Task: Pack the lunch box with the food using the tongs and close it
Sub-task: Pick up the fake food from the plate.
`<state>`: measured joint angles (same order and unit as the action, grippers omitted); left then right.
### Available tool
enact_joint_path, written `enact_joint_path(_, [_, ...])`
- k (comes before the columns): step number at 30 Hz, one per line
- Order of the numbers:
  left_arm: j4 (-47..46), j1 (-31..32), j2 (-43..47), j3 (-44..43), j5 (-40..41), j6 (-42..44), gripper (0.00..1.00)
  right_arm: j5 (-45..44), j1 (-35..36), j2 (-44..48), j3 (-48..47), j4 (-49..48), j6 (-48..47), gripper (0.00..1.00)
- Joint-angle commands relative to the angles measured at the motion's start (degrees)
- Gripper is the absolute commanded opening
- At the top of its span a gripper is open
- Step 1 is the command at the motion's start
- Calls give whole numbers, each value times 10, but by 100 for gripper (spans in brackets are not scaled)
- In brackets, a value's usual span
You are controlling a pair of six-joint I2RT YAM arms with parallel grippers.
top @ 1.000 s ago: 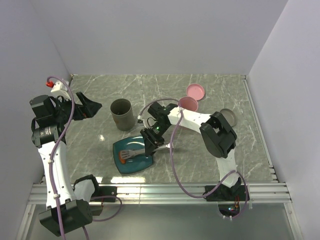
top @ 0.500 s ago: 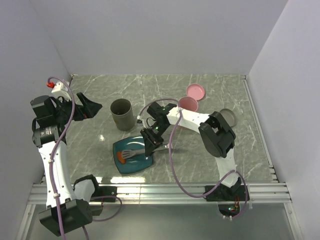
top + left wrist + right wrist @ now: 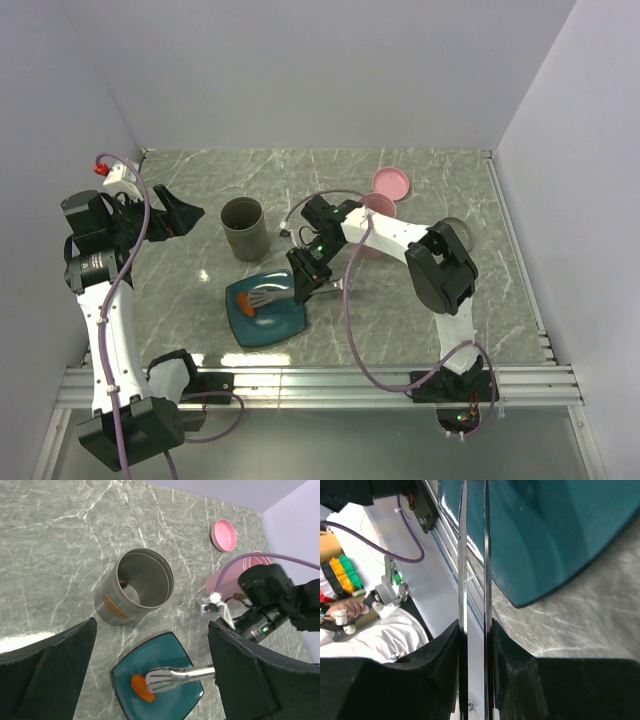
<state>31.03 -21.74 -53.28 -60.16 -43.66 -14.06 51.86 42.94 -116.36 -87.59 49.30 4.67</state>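
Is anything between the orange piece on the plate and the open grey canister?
Nothing visible. The orange piece lies on the teal plate at the tips of the tongs, and only bare marble separates the plate from the canister, whose mouth stands open.

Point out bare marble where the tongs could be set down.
Bare: the table strip along the back wall, between the metal tin and pink lid; also the near patch right of the teal plate. Crowded: the centre, where the right gripper holds the tongs over the plate, beside the pink cup.
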Motion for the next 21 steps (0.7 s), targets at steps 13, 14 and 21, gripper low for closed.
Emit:
enact_joint_path(13, [-26, -2, -1, -5, -7, 2, 100, 3, -16, 105, 8, 38, -60, 0])
enact_joint_path(14, [-28, -2, -1, -4, -10, -1, 99, 1, -16, 114, 7, 47, -65, 0])
enact_joint_path(21, [-43, -1, -4, -6, -13, -8, 100, 6, -23, 167, 6, 40, -70, 0])
